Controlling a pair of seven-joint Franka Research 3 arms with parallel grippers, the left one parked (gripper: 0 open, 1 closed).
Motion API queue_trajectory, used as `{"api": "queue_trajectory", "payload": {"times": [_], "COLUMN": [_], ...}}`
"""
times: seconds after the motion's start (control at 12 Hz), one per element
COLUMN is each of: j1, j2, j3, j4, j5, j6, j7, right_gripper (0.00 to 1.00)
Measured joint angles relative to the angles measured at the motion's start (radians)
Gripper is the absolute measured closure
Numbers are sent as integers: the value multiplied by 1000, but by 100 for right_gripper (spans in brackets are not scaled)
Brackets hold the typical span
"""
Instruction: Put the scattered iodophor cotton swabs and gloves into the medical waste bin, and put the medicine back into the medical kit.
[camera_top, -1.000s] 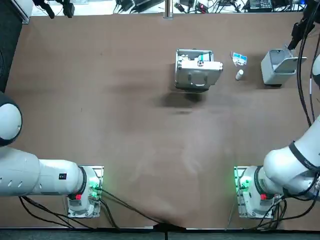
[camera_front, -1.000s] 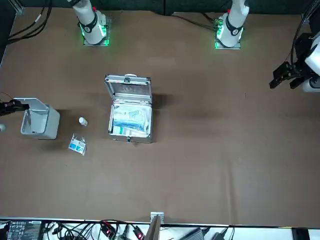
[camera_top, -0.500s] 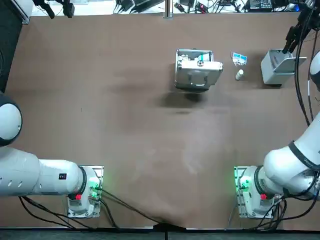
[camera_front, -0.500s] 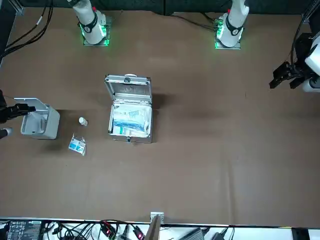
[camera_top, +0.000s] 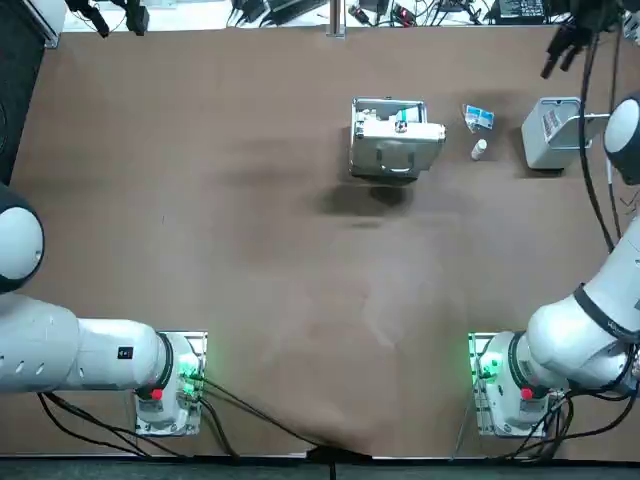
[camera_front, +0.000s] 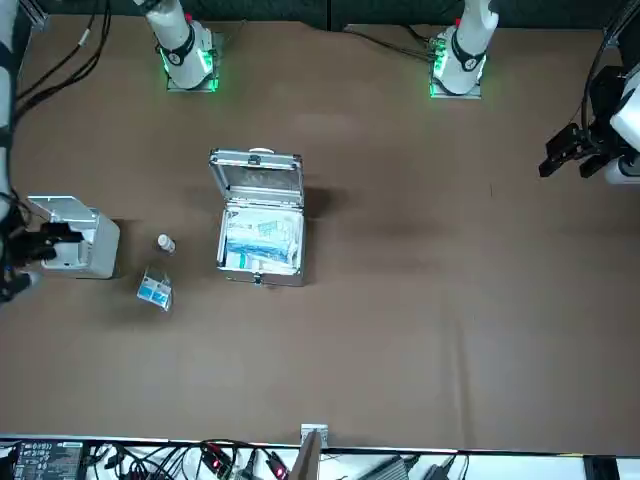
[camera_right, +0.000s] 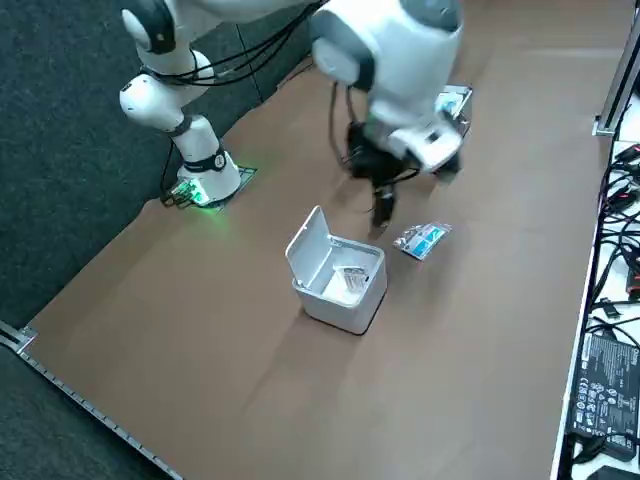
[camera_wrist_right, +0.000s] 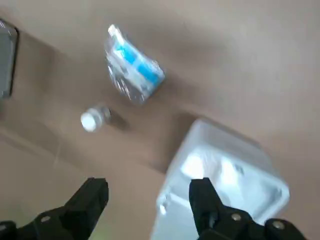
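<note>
The right gripper (camera_wrist_right: 149, 186) hangs raised over the far right corner of the table with its two fingers spread wide and nothing between them. Closest beneath it is the medical waste bin (camera_top: 553, 132), a pale grey box with its lid tipped open and some white material (camera_right: 345, 281) lying inside; what that material is cannot be told. From the bin, the remaining loose things lie toward the robot's left, in the gap between the bin and the medical kit (camera_top: 394, 140), so the coming move likely turns on a short sideways carry that way and then a descent. The swab packet (camera_wrist_right: 134, 66) is a flat, clear pouch with blue and white print, lying on the table with its long axis slanted to the table edges and, in the wrist view, diagonal to the line between the fingers, so a wrist turn seems needed to close across its narrow side. Just beside it, on the robot's side, lies the medicine bottle (camera_wrist_right: 93, 120), small, white-capped and apparently on its side. The kit stands open beyond them.
</note>
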Motion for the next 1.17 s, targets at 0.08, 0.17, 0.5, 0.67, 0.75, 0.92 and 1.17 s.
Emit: {"api": "queue_trajectory", "payload": {"times": [0.08, 0.17, 0.5, 0.67, 0.75, 0.92, 1.17], "j1": [38, 71, 141, 174, 194, 230, 265], "j2": [3, 8, 45, 81, 102, 134, 149], "j3": [0, 0, 0, 1, 1, 1, 1], "j4": [0, -4, -64, -98, -107, -119, -173], "j5": [0, 0, 0, 1, 1, 1, 1], "j6": [36, 72, 244, 324, 352, 395, 484], "j7": [14, 25, 31, 31, 31, 45, 91], "right_gripper": [1, 1, 7, 12, 15, 16, 22]}}
